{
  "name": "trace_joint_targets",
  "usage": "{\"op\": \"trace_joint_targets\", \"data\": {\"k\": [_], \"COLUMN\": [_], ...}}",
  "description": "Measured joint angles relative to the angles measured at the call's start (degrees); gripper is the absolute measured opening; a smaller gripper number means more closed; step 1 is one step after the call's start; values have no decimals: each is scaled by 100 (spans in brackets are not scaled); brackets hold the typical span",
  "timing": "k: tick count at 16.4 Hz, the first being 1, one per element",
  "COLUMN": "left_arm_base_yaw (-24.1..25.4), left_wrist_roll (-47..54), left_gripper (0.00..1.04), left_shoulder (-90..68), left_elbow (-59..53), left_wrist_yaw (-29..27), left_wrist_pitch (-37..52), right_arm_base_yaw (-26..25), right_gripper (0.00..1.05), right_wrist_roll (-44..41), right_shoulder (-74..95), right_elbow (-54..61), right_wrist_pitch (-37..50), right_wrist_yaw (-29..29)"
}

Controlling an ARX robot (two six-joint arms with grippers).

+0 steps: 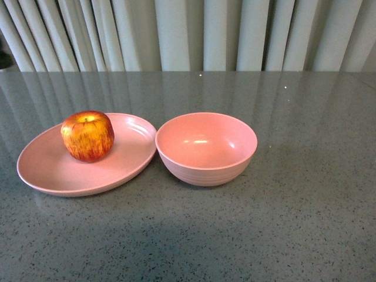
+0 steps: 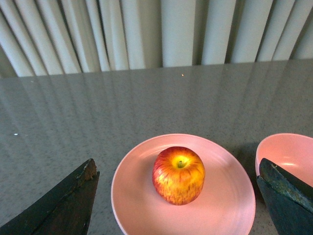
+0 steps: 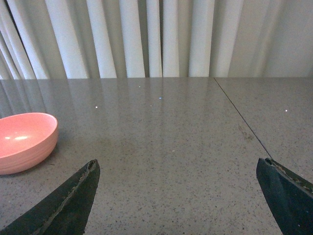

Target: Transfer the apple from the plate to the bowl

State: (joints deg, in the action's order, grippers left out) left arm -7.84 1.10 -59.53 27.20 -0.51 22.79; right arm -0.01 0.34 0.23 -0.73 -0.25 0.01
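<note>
Left gripper (image 2: 177, 165): fingers are gaping wide, grasping nothing, with the apple (image 1: 87, 136) showing between them.
Right gripper (image 3: 177, 164): is gaping wide and hovering empty over the table (image 3: 171, 147).
Apple: is sitting upright on the plate (image 1: 47, 169).
Bowl (image 1: 205, 174): is standing empty just beside the plate.

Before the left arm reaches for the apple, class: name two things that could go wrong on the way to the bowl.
The apple is glossy, so the open left pincer might slip off it or roll it across the plate. The bowl stands close beside the plate; a low carry could knock its rim.
</note>
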Motion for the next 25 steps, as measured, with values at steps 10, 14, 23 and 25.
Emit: {"op": "trace_joint_targets", "data": {"k": [10,14,23,25], "left_arm_base_yaw": [-216,-216,-227,-227], "left_wrist_roll": [-275,-374,-319,-251], "left_gripper": [98,98,72,71], "left_shoulder": [-4081,-4245,-4229,-4124], "left_elbow": [2271,2293,2293,2293], "left_wrist_yaw": [11,28,74,92], "left_wrist_pitch": [-634,-695,-601,-645], "right_arm_base_yaw": [0,0,0,0], "right_gripper": [98,98,98,98], "right_wrist_roll": [0,0,0,0], "right_shoulder": [0,0,0,0], "right_elbow": [0,0,0,0], "right_wrist_pitch": [0,0,2,0], "right_wrist_yaw": [2,0,0,0]}}
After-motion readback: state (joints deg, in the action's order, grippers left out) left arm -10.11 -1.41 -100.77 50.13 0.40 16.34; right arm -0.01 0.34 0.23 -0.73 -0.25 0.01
